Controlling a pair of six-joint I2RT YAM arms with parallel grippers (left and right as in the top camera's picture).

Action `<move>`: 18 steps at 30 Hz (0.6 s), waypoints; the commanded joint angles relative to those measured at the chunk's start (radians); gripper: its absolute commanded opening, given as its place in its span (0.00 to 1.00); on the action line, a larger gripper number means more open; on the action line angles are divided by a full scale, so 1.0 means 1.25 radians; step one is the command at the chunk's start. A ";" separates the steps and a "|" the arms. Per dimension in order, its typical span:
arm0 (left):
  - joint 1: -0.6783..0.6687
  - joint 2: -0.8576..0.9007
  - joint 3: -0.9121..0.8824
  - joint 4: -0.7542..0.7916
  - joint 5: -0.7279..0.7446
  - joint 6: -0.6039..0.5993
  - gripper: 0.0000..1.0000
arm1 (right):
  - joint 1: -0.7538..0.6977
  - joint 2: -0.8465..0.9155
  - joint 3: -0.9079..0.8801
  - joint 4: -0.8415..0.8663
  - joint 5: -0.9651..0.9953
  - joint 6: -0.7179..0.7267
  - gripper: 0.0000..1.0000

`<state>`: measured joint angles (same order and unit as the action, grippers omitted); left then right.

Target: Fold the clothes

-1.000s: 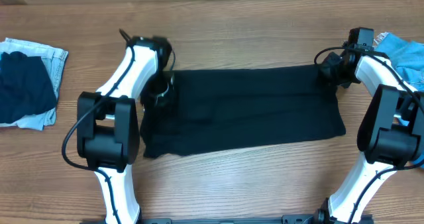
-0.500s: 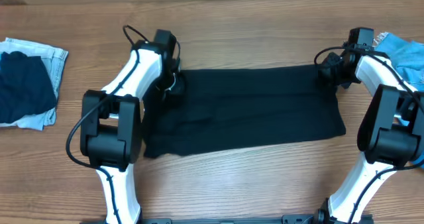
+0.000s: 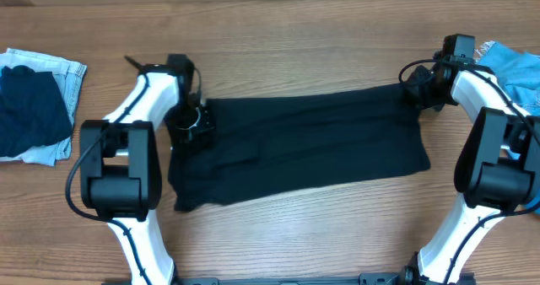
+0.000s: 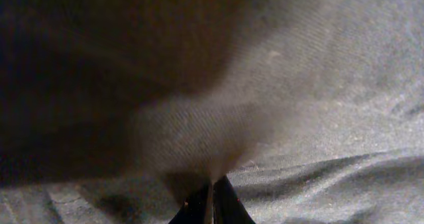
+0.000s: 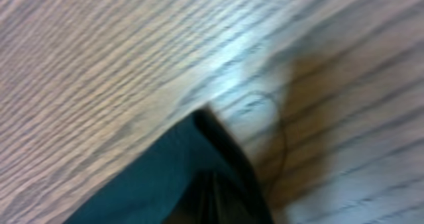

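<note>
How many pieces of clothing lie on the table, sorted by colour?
Black: 1, the shirt spread in the middle.
Dark navy: 1, the cloth on the left pile.
Pale blue: 1, the denim piece under that cloth.
Bright blue: 1, the garment at the right edge.
Total: 4

Left arm (image 3: 142,108) with elbow bent, reaching forward, left tool (image 3: 190,121) pointing down, jaws pinched together on the clothes (image 3: 304,142), right arm (image 3: 483,99) mirrored, wrist turned inward, right tool (image 3: 415,89) clamped on the far right corner
</note>
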<state>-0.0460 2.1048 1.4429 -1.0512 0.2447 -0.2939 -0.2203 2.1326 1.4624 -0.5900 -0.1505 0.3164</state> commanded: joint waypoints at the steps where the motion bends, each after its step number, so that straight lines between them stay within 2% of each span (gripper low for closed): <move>1: 0.049 0.053 -0.044 -0.008 -0.147 -0.013 0.04 | -0.010 0.019 -0.017 0.009 0.047 -0.008 0.08; 4: 0.045 0.053 -0.041 -0.001 -0.131 0.005 0.04 | -0.010 0.019 -0.016 0.015 0.046 -0.008 0.08; 7: 0.045 0.053 -0.010 0.000 -0.107 0.031 0.10 | -0.010 0.013 0.032 -0.007 -0.005 -0.047 0.29; 8: 0.045 0.053 0.010 -0.008 -0.096 0.036 0.13 | -0.010 0.007 0.056 -0.025 -0.025 -0.050 0.33; 15: 0.045 0.053 0.176 -0.052 -0.027 0.078 0.40 | -0.010 -0.058 0.194 -0.236 -0.106 -0.049 0.43; 17: 0.045 0.053 0.222 -0.060 -0.003 0.095 0.44 | -0.006 -0.070 0.194 -0.291 -0.145 -0.049 0.44; 18: 0.045 0.053 0.246 -0.060 0.008 0.105 0.52 | -0.002 -0.071 0.194 -0.319 -0.170 -0.049 0.44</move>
<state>0.0029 2.1624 1.6535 -1.1206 0.2176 -0.2237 -0.2291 2.0964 1.6794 -0.9314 -0.2653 0.2607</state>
